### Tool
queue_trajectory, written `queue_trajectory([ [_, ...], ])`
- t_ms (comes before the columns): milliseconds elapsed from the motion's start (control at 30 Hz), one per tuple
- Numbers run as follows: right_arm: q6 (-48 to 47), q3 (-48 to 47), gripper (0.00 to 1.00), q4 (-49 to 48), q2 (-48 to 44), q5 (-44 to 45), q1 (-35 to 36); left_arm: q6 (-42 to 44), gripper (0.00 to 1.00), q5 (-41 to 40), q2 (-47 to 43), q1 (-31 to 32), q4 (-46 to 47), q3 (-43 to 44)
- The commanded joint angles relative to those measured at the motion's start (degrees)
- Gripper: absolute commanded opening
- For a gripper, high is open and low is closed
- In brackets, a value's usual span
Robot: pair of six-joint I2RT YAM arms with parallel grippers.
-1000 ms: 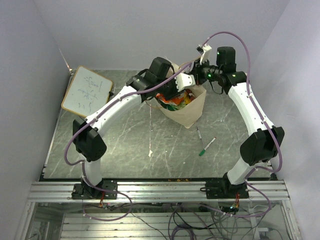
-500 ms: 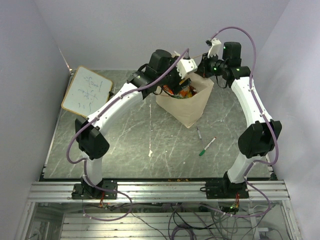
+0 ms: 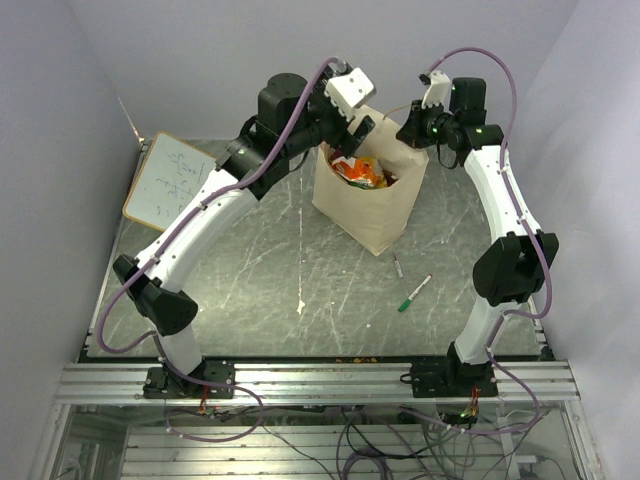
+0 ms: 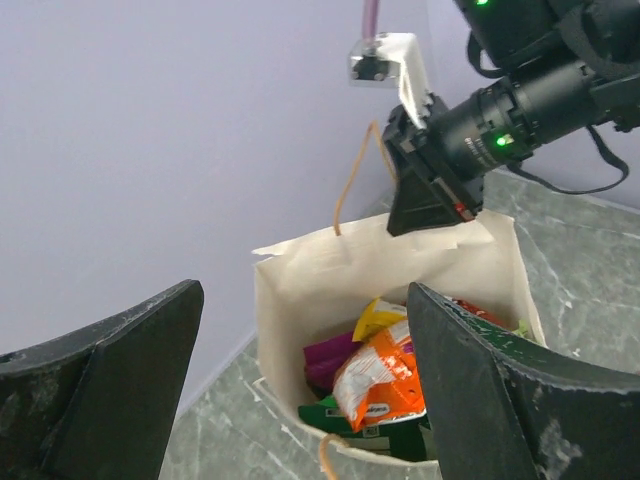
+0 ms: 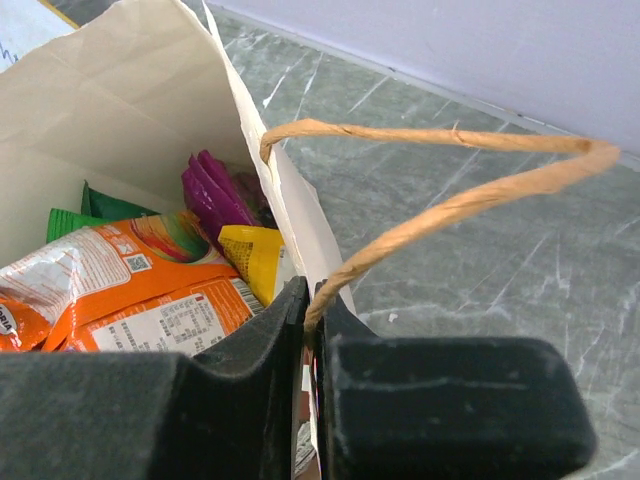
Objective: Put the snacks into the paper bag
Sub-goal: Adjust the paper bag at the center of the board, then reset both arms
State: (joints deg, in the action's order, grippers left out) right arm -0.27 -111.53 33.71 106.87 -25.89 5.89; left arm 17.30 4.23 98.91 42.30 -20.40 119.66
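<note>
The cream paper bag stands upright at the back middle of the table. Snacks fill it: an orange packet, a purple pouch, a yellow one and a green bag. My left gripper hangs open and empty above the bag's left rim; through its wide jaws I look down into the bag. My right gripper is shut on the bag's far right rim at the root of a twisted handle, and shows from the left wrist too, right gripper.
A wood-framed whiteboard lies at the back left. Two marker pens, one green-capped and one dark, lie on the marbled table in front of the bag. Lilac walls close in behind and on both sides.
My left gripper came up out of the bag's mouth and opened, leaving the snacks inside. The right gripper moved sideways with the rim, and the bag now stands straighter.
</note>
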Motion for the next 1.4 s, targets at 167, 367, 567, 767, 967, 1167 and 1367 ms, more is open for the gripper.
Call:
queue_trajectory([
  [167,-1.88,-3.88,0.13,1.43,0.51,-0.24,-0.92,2.86,0.94,-12.03,-6.53,-0.74,-1.8,-3.48],
  [367,-2.06,-3.96,0.19,1.98,-0.36,-3.75,-0.89,1.91,0.94,-14.55,-10.21,-3.23,-2.08,-9.09],
  [567,-3.31,-5.38,0.35,3.58,-1.44,-1.95,-0.97,-1.48,0.95,-13.28,-13.54,-7.94,-2.84,-11.06],
  [767,-4.91,-8.7,0.66,6.15,-3.07,-1.03,-0.91,-4.64,0.97,-12.47,-17.24,-13.68,-2.87,-16.45],
  [967,-6.83,-8.12,0.86,6.95,-8.13,0.51,-0.96,-8.34,0.99,-15.0,-22.08,-19.84,-1.61,-25.63],
  [1167,-8.69,-3.75,1.0,8.68,-14.31,5.84,-0.94,-11.98,0.99,-15.11,-25.02,-24.98,-2.1,-33.22],
  [1367,-9.46,4.68,1.0,8.29,-21.36,12.49,-0.94,-13.84,0.99,-13.95,-26.94,-28.74,-3.24,-36.44],
])
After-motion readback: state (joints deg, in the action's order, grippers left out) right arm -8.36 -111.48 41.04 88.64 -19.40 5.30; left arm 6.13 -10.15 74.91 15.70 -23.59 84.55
